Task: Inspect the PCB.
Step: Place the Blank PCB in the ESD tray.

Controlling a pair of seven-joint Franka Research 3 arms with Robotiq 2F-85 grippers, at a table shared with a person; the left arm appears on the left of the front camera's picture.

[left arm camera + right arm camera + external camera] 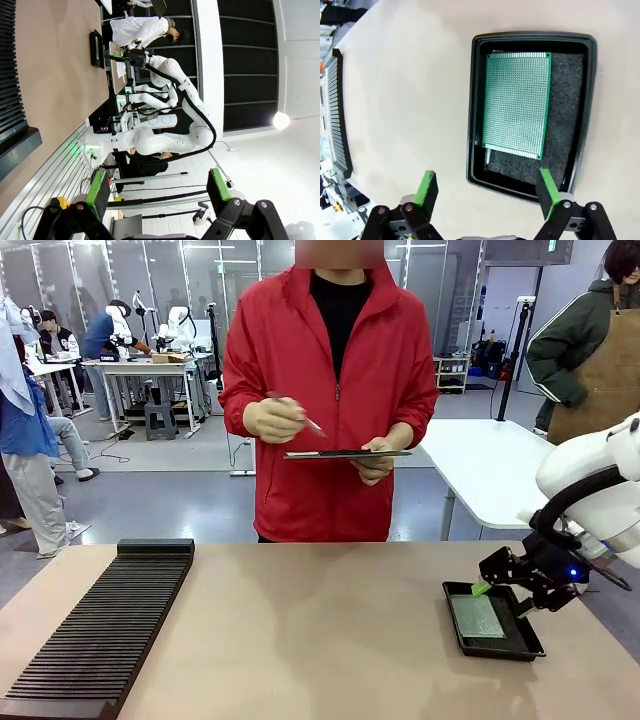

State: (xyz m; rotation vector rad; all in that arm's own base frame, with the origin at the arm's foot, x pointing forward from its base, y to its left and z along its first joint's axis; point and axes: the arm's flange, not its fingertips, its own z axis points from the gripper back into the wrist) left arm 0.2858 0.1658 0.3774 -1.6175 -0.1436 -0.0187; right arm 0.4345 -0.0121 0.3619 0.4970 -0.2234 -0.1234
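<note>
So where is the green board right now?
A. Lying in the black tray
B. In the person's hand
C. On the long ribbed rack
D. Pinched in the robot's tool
A: the green board lies flat inside the black tray, and the right tool hangs open above it, touching nothing.

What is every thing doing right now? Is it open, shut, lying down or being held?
PCB: lying flat in the black tray, untouched.
Right end effector: open, hovering over the tray's near edge, holding nothing.
Left end effector: open, holding nothing, pointing away from the table.
Clipboard: held level in the person's hand.
Pen: held in the person's other hand, above the clipboard.
Black ridged rack: lying on the table.
</note>
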